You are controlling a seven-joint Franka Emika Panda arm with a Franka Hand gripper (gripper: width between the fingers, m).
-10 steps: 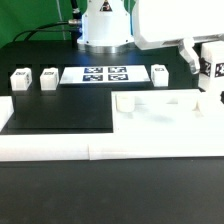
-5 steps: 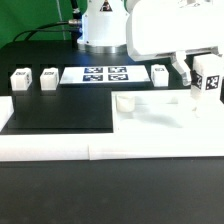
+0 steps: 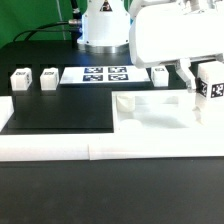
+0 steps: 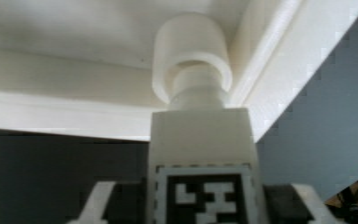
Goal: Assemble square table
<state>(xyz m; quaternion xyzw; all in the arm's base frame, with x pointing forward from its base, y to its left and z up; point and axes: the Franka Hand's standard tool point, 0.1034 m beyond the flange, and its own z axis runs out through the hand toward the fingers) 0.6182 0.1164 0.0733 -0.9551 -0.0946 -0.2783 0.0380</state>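
Hidden: the arm housing (image 3: 165, 35) blocks the exterior view's upper right. The far end of the tagged leg (image 3: 211, 86) blends into the white slab (image 3: 150, 128), so contact cannot be told.
Grip: the fingers (image 4: 105, 203) stand narrowly apart, clamped on the tagged leg's sides.
Slab: on the bench (image 3: 110, 195), at the exterior view's right, under the held leg.

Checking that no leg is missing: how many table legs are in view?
4 legs: two at the exterior view's left of the marker board, one at its right end, one leg in the gripper.
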